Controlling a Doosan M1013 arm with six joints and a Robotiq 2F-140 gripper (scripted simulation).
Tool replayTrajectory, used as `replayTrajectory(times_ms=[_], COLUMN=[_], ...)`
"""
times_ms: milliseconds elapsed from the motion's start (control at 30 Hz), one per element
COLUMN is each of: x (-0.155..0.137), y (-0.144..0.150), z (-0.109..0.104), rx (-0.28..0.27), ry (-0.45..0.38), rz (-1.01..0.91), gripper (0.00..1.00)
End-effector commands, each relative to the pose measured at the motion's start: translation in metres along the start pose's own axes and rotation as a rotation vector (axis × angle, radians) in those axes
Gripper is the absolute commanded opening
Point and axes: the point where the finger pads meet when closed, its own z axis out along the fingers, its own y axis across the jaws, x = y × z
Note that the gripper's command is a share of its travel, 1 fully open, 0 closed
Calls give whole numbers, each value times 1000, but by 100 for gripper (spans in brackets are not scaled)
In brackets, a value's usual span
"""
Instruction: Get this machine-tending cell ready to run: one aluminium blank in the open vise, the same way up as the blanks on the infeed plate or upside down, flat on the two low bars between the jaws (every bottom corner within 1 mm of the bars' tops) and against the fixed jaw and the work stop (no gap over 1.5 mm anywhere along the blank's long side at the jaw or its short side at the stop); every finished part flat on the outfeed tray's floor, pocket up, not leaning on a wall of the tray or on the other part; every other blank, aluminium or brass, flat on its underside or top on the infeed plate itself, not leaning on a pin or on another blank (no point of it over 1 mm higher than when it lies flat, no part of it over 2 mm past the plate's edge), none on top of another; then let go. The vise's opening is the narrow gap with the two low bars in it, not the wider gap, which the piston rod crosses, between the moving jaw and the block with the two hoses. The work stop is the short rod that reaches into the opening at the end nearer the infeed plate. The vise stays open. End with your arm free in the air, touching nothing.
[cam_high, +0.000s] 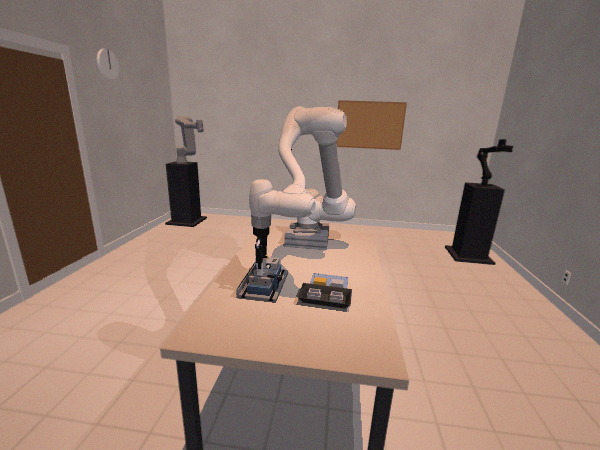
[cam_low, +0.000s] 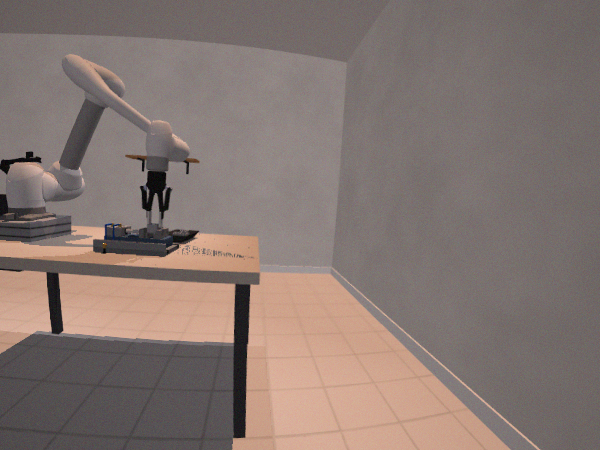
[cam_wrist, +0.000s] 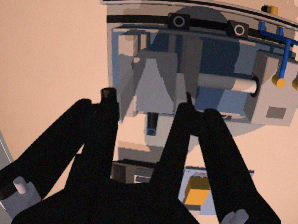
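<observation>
My gripper hangs straight down over the vise on the left part of the table. It is shut on a grey aluminium blank, which I see between the two dark fingers in the wrist view. In the exterior view the fingertips are down at the level of the vise's top. I cannot tell whether the blank touches the low bars, the fixed jaw or the work stop. The vise's blue body and its piston rod lie below the blank.
The black outfeed tray with two grey finished parts stands right of the vise. Behind it is the infeed plate with a brass blank. The arm's base stands at the table's back.
</observation>
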Motion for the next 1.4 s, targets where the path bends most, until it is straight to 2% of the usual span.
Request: replayTrajectory(times_ms=[0,933,967,1367], x=[0,0,0,0], y=[0,0,0,0], z=[0,0,0,0], rx=[0,0,0,0], ry=[0,0,0,0], rz=[0,0,0,0], gripper=[0,0,40,40])
